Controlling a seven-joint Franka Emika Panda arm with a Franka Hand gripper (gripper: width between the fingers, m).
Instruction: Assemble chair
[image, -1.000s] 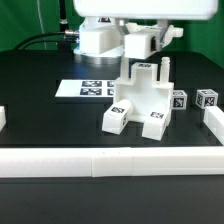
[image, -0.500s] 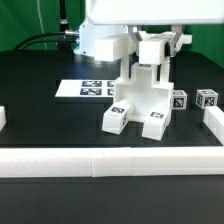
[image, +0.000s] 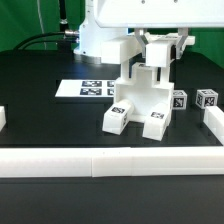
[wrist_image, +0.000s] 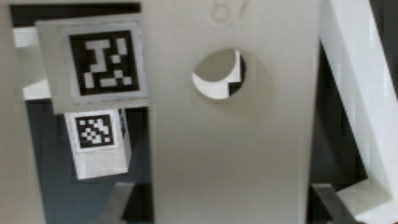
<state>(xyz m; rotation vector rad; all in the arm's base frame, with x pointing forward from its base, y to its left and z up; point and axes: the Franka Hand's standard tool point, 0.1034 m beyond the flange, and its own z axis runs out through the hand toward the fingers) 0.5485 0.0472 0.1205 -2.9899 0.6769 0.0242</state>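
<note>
The part-built white chair (image: 146, 98) stands mid-table, with two tagged blocks at its front, one (image: 116, 119) toward the exterior view's left and one (image: 157, 122) toward its right. My gripper (image: 152, 58) hangs right over its upright back part, shut on a chunky white block (image: 151, 70) that sits at the top of the uprights. In the wrist view the block (wrist_image: 231, 140), with a round hole, fills the span between my fingers (wrist_image: 128, 200), and my gripper (wrist_image: 231, 205) grips its sides. Tagged chair faces (wrist_image: 103, 62) show behind it.
Two small tagged cubes, a nearer one (image: 179, 100) and a farther one (image: 206, 99), sit at the exterior view's right of the chair. The marker board (image: 88, 89) lies behind on the left. A long low white rail (image: 110, 160) runs along the front. White pieces lie at the left edge (image: 3, 118) and at the right edge (image: 214, 122).
My gripper has come down from above with the white block, lowering it onto the chair's uprights. The chair and cubes have not moved.
</note>
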